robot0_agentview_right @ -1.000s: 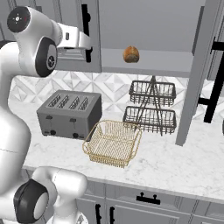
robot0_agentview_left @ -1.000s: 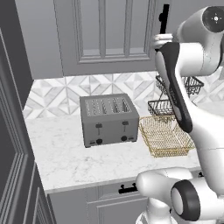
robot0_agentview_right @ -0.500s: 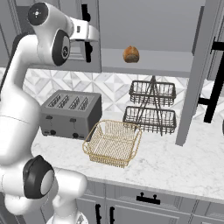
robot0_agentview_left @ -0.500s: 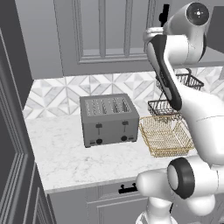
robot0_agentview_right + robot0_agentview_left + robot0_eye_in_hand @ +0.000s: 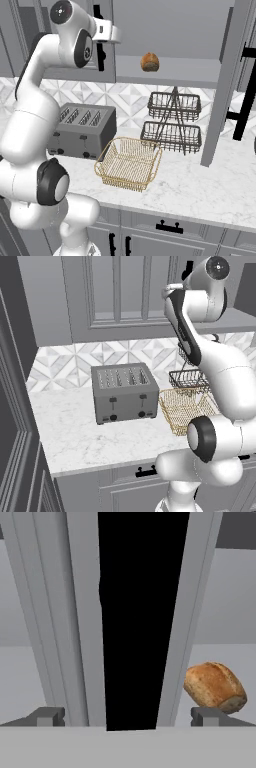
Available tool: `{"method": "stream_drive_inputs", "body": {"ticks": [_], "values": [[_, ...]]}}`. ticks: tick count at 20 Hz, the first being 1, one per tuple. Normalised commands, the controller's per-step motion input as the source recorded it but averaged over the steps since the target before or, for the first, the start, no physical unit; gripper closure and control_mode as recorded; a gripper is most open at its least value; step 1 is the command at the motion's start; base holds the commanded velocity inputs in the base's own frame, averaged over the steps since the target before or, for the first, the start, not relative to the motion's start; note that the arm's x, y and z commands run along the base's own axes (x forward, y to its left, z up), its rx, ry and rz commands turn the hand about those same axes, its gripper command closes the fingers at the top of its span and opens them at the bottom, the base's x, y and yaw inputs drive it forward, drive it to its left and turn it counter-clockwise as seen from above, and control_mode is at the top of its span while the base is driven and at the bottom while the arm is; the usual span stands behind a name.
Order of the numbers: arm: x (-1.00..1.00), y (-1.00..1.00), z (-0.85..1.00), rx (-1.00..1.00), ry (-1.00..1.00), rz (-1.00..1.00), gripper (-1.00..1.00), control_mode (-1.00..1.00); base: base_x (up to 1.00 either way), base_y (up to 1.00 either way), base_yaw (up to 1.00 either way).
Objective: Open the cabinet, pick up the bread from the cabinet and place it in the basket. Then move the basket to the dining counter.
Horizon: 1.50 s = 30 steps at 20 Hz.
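Note:
The grey cabinet [image 5: 170,30] has its right door [image 5: 225,85] swung open and its left door [image 5: 120,291] closed. The golden-brown bread [image 5: 149,61] sits on the cabinet's grey shelf, also low right in the hand view as the bread [image 5: 215,687]. My gripper [image 5: 103,35] is up at the left door's long black bar handle [image 5: 135,612]. It is open, with one fingertip on each side of the bar and not touching it. The golden wire basket [image 5: 129,162] rests empty on the worktop below, seen too as the basket [image 5: 187,406]. The dining counter is out of view.
A grey toaster [image 5: 82,130] stands left of the basket. Behind the basket is a dark two-tier wire rack [image 5: 172,122]. The open door's black handle [image 5: 245,95] juts out at the right. Drawers with short black handles [image 5: 167,227] run under the marble worktop [image 5: 200,185].
My hand has risen and swung right, from beside the left door to its black handle. Bread, basket and doors have not moved.

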Motion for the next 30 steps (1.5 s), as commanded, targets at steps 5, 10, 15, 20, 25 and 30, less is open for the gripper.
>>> {"method": "stream_drive_inputs", "body": {"ticks": [5,10,15,20,25,30], "values": [[0.46,0.0,0.0,0.0,0.0,0.0,-1.0,-1.0,0.0,0.0,0.0],[0.42,0.0,-0.17,0.0,-0.14,0.0,-1.0,-1.0,0.0,0.0,0.0],[0.12,0.0,-0.06,0.0,-0.12,0.0,1.0,-1.0,0.0,0.0,0.0],[0.12,0.0,0.0,0.0,-0.01,0.01,1.0,-1.0,0.0,0.0,0.0],[-0.06,0.08,-0.01,0.0,0.0,-0.03,1.0,-1.0,0.0,0.0,0.0],[-0.64,0.44,-0.1,0.01,0.0,-0.3,1.0,-1.0,0.0,0.0,0.0]]}}
